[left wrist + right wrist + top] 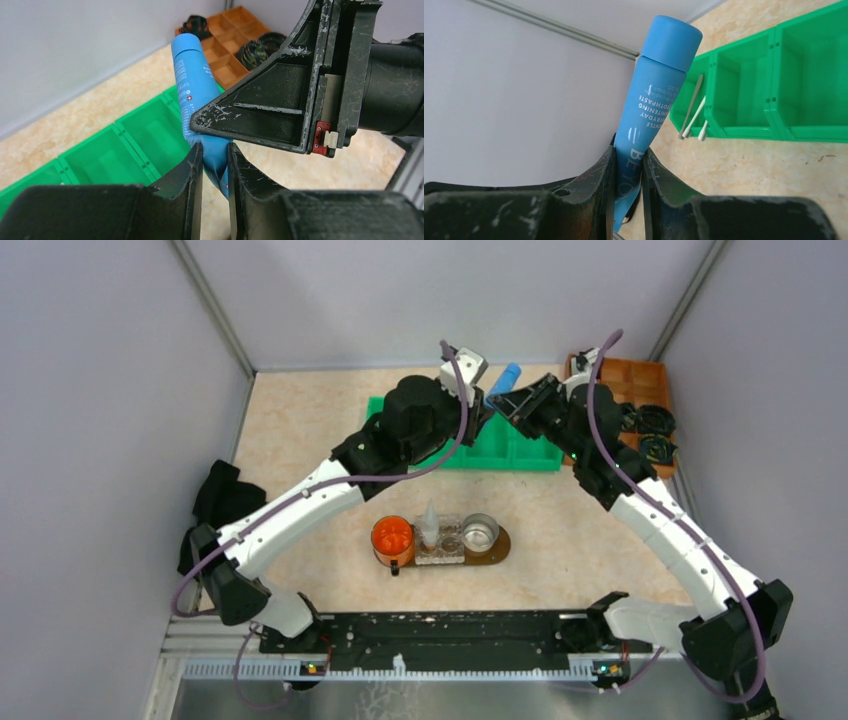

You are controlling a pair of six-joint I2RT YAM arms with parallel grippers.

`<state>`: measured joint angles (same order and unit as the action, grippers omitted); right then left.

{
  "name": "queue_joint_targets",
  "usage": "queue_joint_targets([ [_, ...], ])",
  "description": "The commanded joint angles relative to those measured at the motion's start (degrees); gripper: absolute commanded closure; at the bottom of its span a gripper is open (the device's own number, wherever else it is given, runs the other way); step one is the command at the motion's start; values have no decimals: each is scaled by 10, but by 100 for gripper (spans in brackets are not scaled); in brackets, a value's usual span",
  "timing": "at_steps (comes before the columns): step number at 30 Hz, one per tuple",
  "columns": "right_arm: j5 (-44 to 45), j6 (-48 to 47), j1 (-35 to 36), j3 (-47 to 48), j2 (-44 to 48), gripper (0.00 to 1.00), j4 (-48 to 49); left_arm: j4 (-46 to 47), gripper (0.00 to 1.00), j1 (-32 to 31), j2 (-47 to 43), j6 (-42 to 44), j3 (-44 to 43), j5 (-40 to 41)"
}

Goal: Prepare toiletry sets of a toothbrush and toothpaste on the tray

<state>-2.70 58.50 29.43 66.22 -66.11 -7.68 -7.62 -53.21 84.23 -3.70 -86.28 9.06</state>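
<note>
Our left arm and right arm reach forward and bend inward, so the wrists meet at the far middle. Our left gripper pinches the blue tube low down. Our right gripper clamps the same tube just beside it, fingertips almost touching.

Robotics lab cell, grey partition walls, arms bolted to table

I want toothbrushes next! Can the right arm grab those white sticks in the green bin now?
Probably not yet. The right gripper is shut on the blue tube, which the left gripper pinches too. The white sticks rest uncovered in the green bin, so after letting go it likely could.
</note>
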Motion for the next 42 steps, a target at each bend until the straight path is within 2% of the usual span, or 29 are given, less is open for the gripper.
queue_joint_targets([
  [1, -160, -18, 44, -25, 28, 93, -45, -28, 100, 8, 39, -25, -60, -103],
  [8, -162, -11, 44, -54, 39, 93, -34, -53, 100, 15, 45, -28, -70, -137],
  [11, -158, -3, 43, -63, 43, 95, -23, -36, 100, 15, 36, -34, -49, -135],
  [12, -156, 0, 44, -64, 43, 95, -19, -28, 95, 15, 29, -37, -38, -133],
  [14, -153, 3, 44, -61, 40, 96, -15, -9, 90, 15, 19, -42, -13, -131],
  [17, -149, 8, 44, -52, 33, 96, -11, 28, 74, 15, -2, -48, 28, -129],
  [20, -152, 19, 44, -46, 26, 96, 4, 41, 67, 15, -11, -51, 47, -120],
  [24, -158, 33, 44, -42, 15, 97, 24, 45, 66, 15, -13, -55, 52, -118],
  [28, -164, 47, 44, -44, 7, 97, 42, 50, 69, 15, -14, -60, 60, -110],
  [34, -168, 56, 44, -38, 0, 97, 56, 39, 100, 15, -2, -58, 54, -98],
  [38, -174, 60, 44, -32, -6, 97, 64, 20, 100, 15, 5, -51, 37, -96],
  [42, -179, 59, 44, -38, -7, 89, 71, -4, 100, 15, 14, -35, 4, -96],
])
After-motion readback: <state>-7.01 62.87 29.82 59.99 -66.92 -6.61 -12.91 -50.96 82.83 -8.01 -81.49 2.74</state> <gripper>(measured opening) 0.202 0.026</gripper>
